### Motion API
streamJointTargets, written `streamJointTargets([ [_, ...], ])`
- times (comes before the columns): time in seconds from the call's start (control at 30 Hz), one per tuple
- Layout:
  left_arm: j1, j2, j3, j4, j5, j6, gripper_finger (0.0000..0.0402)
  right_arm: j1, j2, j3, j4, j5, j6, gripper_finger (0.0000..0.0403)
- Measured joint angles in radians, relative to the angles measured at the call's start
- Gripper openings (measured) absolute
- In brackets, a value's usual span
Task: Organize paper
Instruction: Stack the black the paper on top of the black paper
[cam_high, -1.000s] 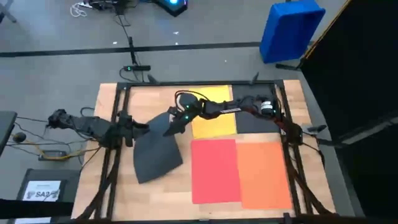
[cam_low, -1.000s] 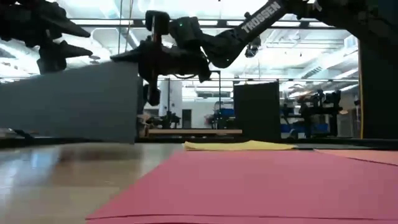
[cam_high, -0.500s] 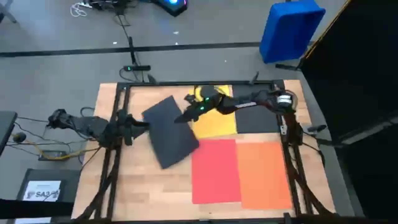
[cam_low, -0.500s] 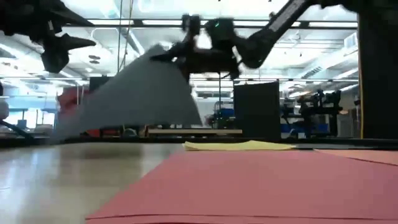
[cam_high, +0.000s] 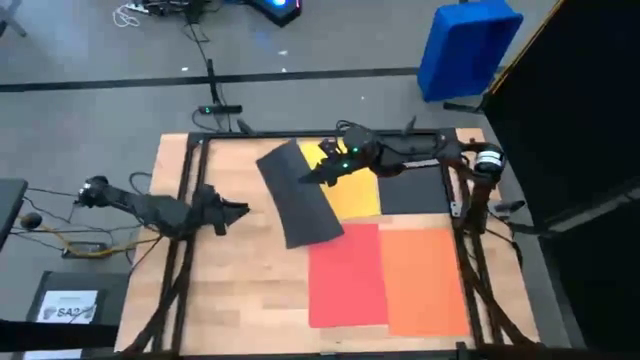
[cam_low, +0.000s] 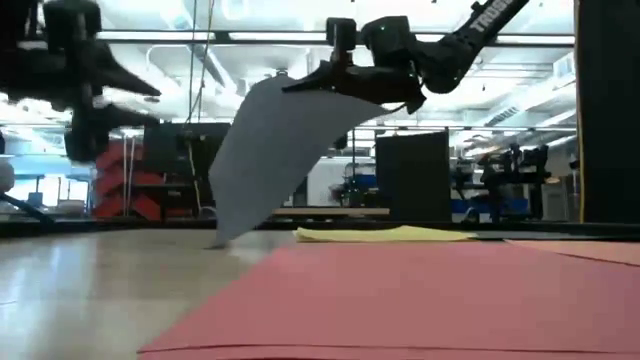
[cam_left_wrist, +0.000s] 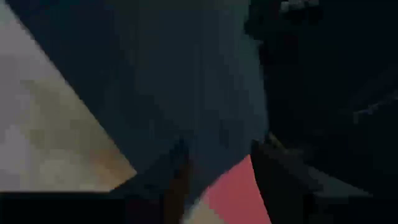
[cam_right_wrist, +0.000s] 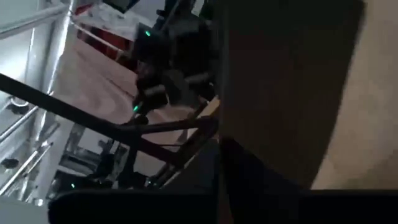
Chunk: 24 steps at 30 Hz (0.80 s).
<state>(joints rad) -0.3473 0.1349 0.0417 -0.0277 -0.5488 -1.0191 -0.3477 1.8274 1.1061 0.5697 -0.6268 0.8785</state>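
The word TROSSEN is partly readable on the right arm at the upper right of the low view, and a white label (cam_high: 68, 305) with dark lettering beginning "SA" is seen on a dark box at the lower left of the high view. The right gripper (cam_high: 322, 174) is found above the centre of the high view, its fingers clamped together on the edge of a dark grey sheet (cam_high: 300, 194), which is lifted off the wooden table (cam_high: 240, 290); in the low view the sheet (cam_low: 275, 150) is seen hanging curved from the gripper (cam_low: 330, 85), its lower corner touching or nearly touching the tabletop. The left gripper (cam_high: 236, 210) is held at the left of the table, fingers apart and empty, clear of the sheet. A yellow sheet (cam_high: 355, 195) and a black sheet (cam_high: 415, 190) lie flat in the upper row, a red sheet (cam_high: 345, 275) and an orange sheet (cam_high: 425, 280) side by side below them. A blue plastic bin (cam_high: 465, 45) stands on the floor at the upper right.
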Motion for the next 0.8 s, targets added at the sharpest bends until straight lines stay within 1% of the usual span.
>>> streamJointTargets([
  [0.07, 0.001, 0.040, -0.016, 0.051, 0.004, -0.030, 0.0154, 0.000, 0.000, 0.000, 0.001, -0.005, -0.001, 0.0000],
  [0.2, 0.038, 0.101, -0.016, 0.048, -0.131, -0.095, 0.0154, 0.000, 0.000, 0.001, 0.004, -0.006, -0.004, 0.0000],
  [0.27, 0.070, 0.137, -0.016, 0.047, -0.165, -0.131, 0.0154, 0.003, 0.001, 0.001, 0.004, -0.009, -0.005, 0.0000],
  [0.33, 0.106, 0.165, -0.016, 0.047, -0.164, -0.174, 0.0154, 0.005, 0.001, 0.001, 0.009, -0.009, -0.004, 0.0000],
  [0.43, 0.156, 0.203, -0.016, 0.047, -0.134, -0.244, 0.0154, 0.005, 0.001, 0.001, 0.018, -0.019, -0.001, 0.0000],
  [0.63, 0.229, 0.258, -0.017, 0.056, -0.120, -0.294, 0.0154, 0.005, 0.001, 0.001, 0.039, -0.033, 0.003, 0.0000],
  [0.8, 0.277, 0.293, -0.019, 0.087, -0.120, -0.293, 0.0154, 0.005, 0.002, 0.001, 0.065, -0.042, 0.014, 0.0000],
])
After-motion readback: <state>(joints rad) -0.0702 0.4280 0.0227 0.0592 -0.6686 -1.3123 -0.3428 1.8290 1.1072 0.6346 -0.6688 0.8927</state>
